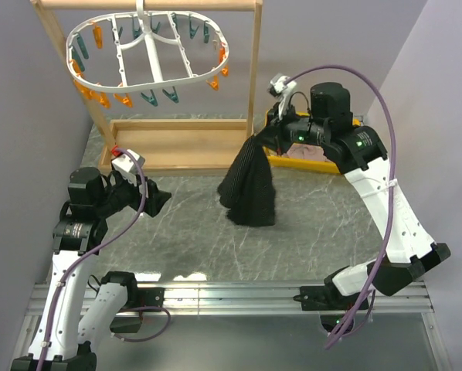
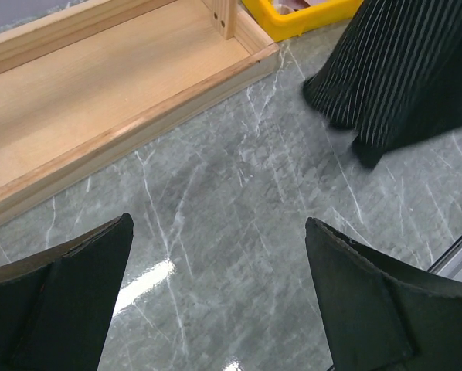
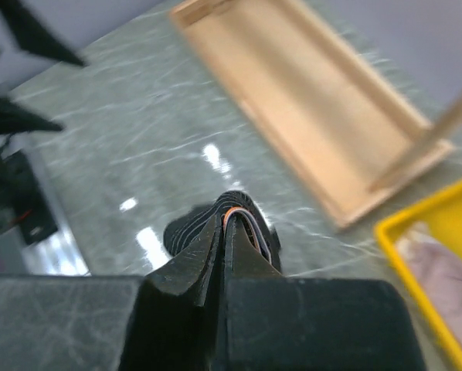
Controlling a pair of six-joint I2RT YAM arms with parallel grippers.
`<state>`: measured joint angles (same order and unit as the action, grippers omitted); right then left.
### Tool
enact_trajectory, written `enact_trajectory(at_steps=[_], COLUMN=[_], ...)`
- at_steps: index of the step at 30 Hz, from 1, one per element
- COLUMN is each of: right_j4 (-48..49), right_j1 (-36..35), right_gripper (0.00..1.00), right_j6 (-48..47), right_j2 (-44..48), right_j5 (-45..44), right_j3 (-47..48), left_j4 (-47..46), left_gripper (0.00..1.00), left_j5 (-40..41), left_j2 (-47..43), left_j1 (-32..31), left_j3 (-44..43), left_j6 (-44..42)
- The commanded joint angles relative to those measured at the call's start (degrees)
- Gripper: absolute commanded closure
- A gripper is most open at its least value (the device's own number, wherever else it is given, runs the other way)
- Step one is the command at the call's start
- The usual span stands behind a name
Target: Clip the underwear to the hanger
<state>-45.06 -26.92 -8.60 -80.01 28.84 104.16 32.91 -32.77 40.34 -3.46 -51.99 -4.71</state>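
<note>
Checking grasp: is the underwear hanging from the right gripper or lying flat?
Hanging. The right gripper is shut on the underwear, which drapes below it; whether its hem touches the table, cannot tell.

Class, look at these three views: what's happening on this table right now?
The right gripper is shut on the black underwear, pinching its top so it hangs down to about table level, next to the yellow tray. The left gripper is open and empty, well above the table near the wooden frame. The hanger hangs from the frame's top bar with nothing clipped to it yet.
</note>
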Motion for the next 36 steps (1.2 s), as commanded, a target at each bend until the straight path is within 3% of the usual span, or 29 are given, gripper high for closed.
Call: enact_trajectory(at_steps=[1, 4, 7, 10, 14, 19, 28, 31, 36], right_j4=[-0.9, -4.94, -12.57, -18.57, -15.25, -13.83, -10.05, -8.21, -6.18], right_j1=[-2.69, -3.4, -3.58, -3.49, -1.74, 1.69, 6.7, 7.75, 9.51], right_gripper=[1.0, 1.0, 1.0, 1.0, 1.0, 1.0, 1.0, 0.78, 0.57], right_j6=[-0.53, -5.17, -14.84, -25.63, -30.94, -33.06, -33.76, -33.41, -31.57], right_j2=[2.83, 6.87, 10.74, 13.38, 14.97, 11.46, 8.2, 7.15, 5.65], right_j5=[9.02, 16.06, 15.38, 7.66, -5.35, -10.9, -16.09, -18.2, -19.18], right_j3=[-1.05, -7.72, -17.12, -29.15, -45.41, -48.53, -51.51, -52.48, -50.9], left_j4=[0.14, -0.3, 0.31, 3.99, 5.85, 2.44, -7.49, -10.74, -15.49], left_gripper=[0.01, 0.01, 0.01, 0.01, 0.01, 0.06, 0.13, 0.14, 0.16], left_j5=[-0.62, -0.62, -1.85, -6.68, -7.66, 2.86, 11.94, 13.09, 8.09], left_j2=[-0.43, -0.52, 0.09, 3.24, 8.68, 15.64, 33.74, 41.29, 46.32], left_j1=[-0.05, -0.05, -0.05, -0.05, -1.45, -10.58, -23.42, -26.32, -29.49], left_j3=[-2.51, -1.98, -1.28, -1.36, -0.93, -0.48, -5.22, -7.24, -8.4], left_j6=[2.25, 3.04, 2.17, -5.45, -10.13, -11.55, -10.4, -12.51, -18.74])
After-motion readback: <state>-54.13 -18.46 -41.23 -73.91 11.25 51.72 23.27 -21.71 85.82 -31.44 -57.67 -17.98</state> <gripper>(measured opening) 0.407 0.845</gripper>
